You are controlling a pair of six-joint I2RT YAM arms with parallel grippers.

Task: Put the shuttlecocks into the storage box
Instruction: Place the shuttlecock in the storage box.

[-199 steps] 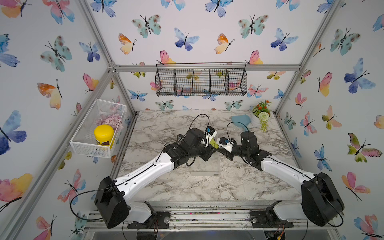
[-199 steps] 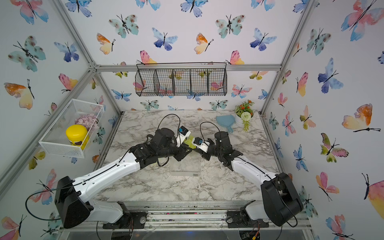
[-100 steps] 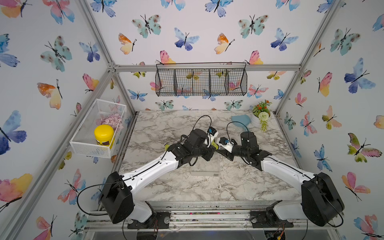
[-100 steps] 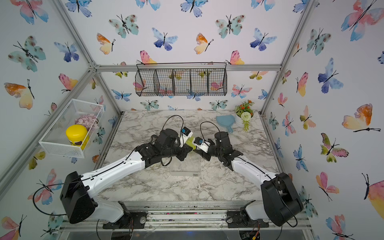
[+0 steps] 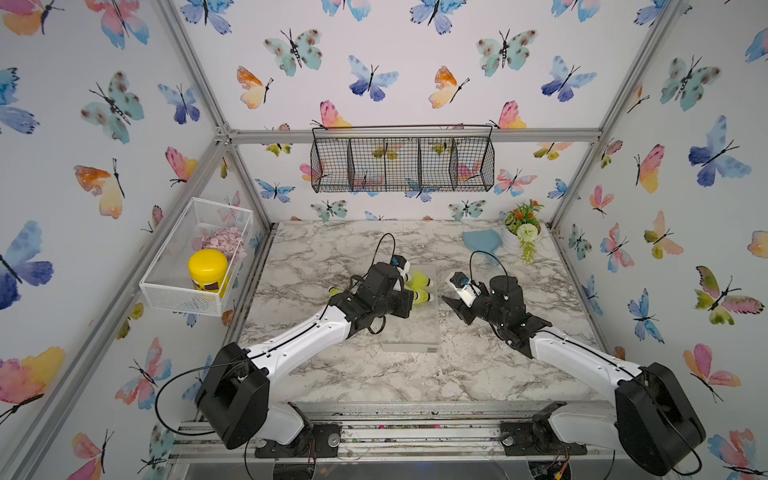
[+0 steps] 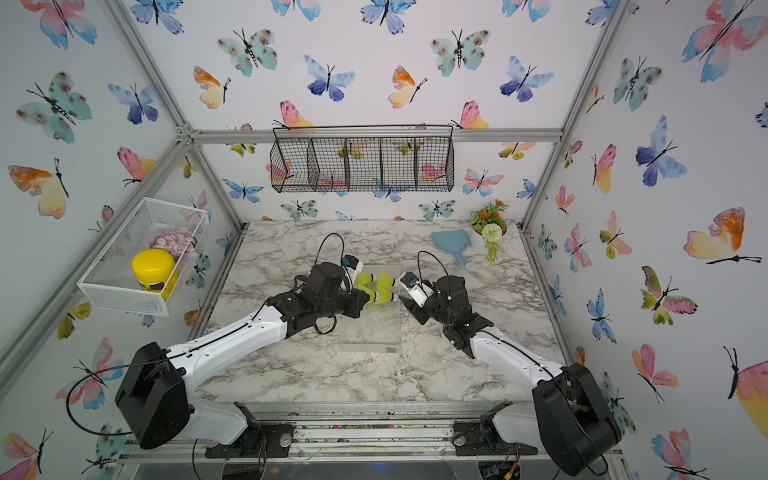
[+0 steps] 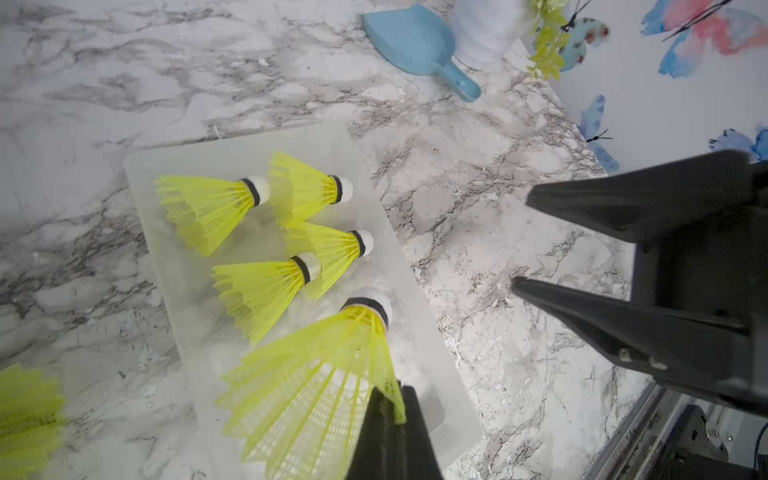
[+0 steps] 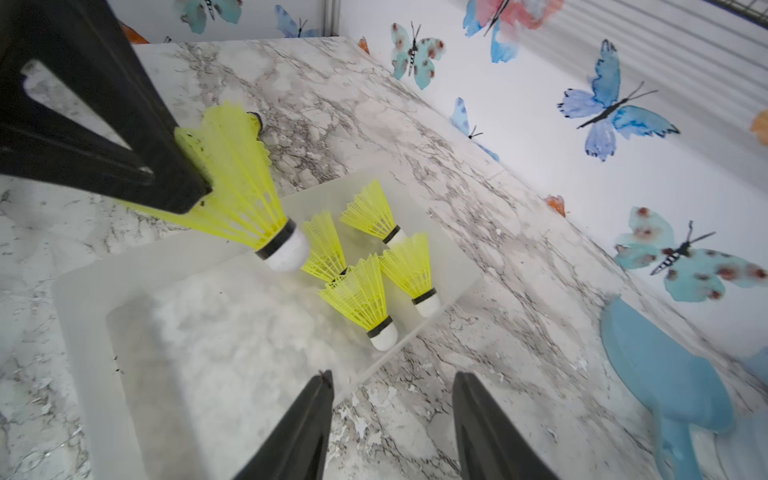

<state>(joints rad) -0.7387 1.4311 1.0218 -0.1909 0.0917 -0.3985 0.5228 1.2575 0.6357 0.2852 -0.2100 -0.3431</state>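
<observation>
The storage box (image 5: pixel 415 332) is a frosted shallow tray in the middle of the marble table. Several neon yellow shuttlecocks (image 7: pixel 257 291) lie at its far end, also seen as shuttlecocks (image 8: pixel 357 299) in the right wrist view. My left gripper (image 7: pixel 392 399) is shut on the skirt edge of one more shuttlecock (image 7: pixel 324 374), held tip-down over the box (image 7: pixel 374 208). My right gripper (image 8: pixel 392 376) is open and empty just past the box's right rim (image 8: pixel 187 332), level with the right gripper (image 5: pixel 451 309) in a top view. Another shuttlecock (image 7: pixel 25 415) lies on the table left of the box.
A blue scoop (image 5: pixel 482 243) and a potted plant (image 5: pixel 521 232) stand at the back right. A white mesh basket (image 5: pixel 166 291) with a yellow jar hangs on the left wall. A black wire basket (image 5: pixel 401 164) hangs on the back wall.
My left gripper has shut on the shuttlecock's skirt. The right gripper has opened, let it go and drawn back to the right. The left arm has shifted slightly over the box.
</observation>
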